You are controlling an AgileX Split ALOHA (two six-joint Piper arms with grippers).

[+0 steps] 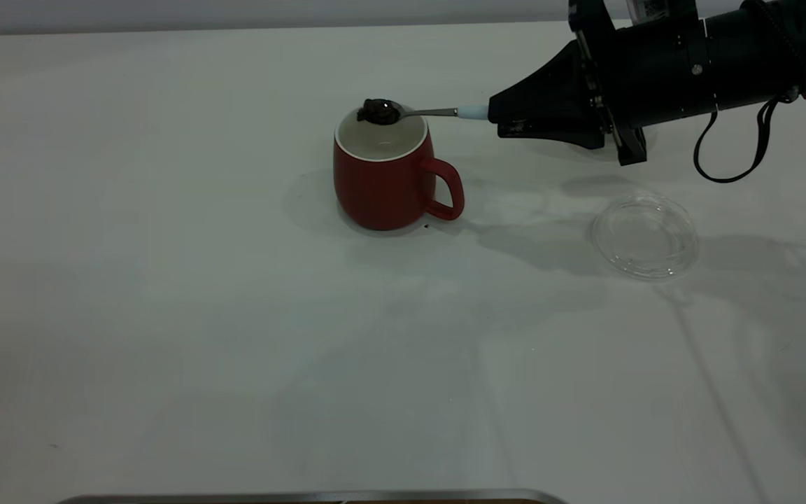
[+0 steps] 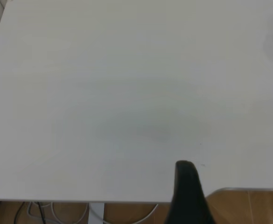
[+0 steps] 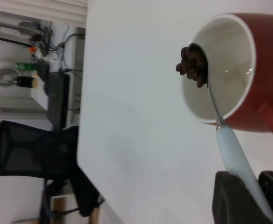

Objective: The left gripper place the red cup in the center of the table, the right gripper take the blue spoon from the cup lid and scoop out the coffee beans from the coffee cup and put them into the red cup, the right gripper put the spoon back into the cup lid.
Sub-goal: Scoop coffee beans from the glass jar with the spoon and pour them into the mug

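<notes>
The red cup [image 1: 383, 178] stands upright near the middle of the table [image 1: 165, 315], handle toward the right arm. My right gripper [image 1: 497, 114] is shut on the pale handle of the blue spoon [image 1: 471, 112] and holds it level. The spoon's bowl, heaped with coffee beans [image 1: 377, 111], hovers over the cup's far rim. In the right wrist view the beans [image 3: 193, 65] sit above the white inside of the red cup [image 3: 262, 60], and the gripper [image 3: 257, 198] clamps the spoon [image 3: 232, 154]. The empty cup lid [image 1: 645, 236] lies to the right. The coffee cup is out of view. My left gripper [image 2: 188, 186] hangs over the table's edge.
A dark crumb [image 1: 426, 226] lies by the cup's base. A metal-rimmed brown surface [image 1: 305, 498] shows at the near edge. Beyond the table's side are my black left arm [image 3: 29, 149] and equipment. Cables [image 2: 48, 212] hang below the table edge.
</notes>
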